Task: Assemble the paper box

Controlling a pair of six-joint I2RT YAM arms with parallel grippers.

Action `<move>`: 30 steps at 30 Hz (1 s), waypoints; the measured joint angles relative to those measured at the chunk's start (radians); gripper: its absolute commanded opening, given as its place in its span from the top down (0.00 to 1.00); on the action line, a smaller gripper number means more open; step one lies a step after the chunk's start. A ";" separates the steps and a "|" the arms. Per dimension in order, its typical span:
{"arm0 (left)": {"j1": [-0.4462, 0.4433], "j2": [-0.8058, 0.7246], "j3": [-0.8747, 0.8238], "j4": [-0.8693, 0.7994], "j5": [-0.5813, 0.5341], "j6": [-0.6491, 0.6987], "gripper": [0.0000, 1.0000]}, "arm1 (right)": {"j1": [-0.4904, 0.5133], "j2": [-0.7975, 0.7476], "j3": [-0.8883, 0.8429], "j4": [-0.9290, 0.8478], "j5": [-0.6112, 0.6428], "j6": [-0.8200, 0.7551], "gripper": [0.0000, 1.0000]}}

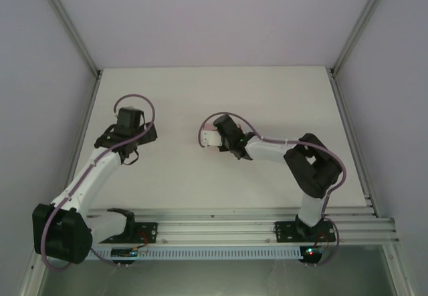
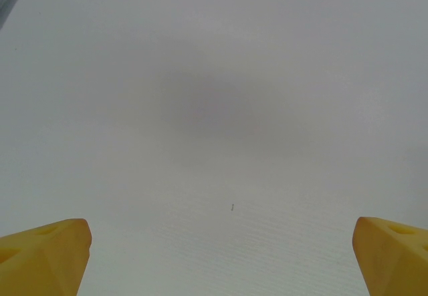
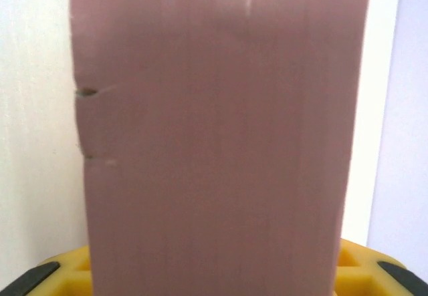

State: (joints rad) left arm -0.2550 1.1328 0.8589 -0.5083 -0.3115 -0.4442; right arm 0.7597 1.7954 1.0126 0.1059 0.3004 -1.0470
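The paper box [image 3: 214, 135] is a salmon-pink card box with small notches on its left edge, seen very close in the right wrist view. From above, the paper box [image 1: 212, 139] is pink and mostly hidden under my right gripper, near the table's middle. My right gripper [image 1: 221, 138] is opening around it, and its yellow fingers [image 3: 63, 274] show at both lower corners beside the card. My left gripper [image 2: 224, 259] is open, its yellow fingertips [image 2: 47, 256] far apart over bare table with nothing between them. It hovers to the left of the box, well apart from it.
The white table [image 1: 281, 102] is bordered by aluminium rails [image 1: 351, 129] at the sides and grey enclosure walls. The arm bases stand on a slotted rail [image 1: 221, 229] at the near edge. A tiny dark speck [image 2: 232, 208] lies on the table below the left gripper.
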 measured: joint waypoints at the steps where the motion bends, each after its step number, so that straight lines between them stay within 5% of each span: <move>1: 0.000 0.000 0.000 0.004 0.000 0.000 0.00 | 0.000 0.000 -0.009 0.005 0.000 -0.004 0.43; 11: 0.000 0.000 -0.005 0.026 0.001 0.014 0.00 | 0.032 -0.068 -0.029 -0.216 -0.040 0.122 0.01; 22: 0.000 -0.029 -0.061 0.100 0.002 0.061 0.01 | 0.034 -0.364 -0.010 -0.489 -0.194 0.296 0.01; 25: 0.000 -0.074 -0.134 0.185 -0.022 0.097 0.00 | -0.066 -0.497 -0.024 -0.453 -0.231 0.414 0.01; 30: 0.002 -0.123 -0.320 0.442 -0.081 0.214 0.00 | -0.396 -0.654 -0.168 -0.258 -0.261 0.698 0.01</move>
State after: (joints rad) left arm -0.2527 1.0100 0.5392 -0.0662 -0.3927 -0.2302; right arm 0.3637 1.1416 0.8444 -0.1524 0.0399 -0.3492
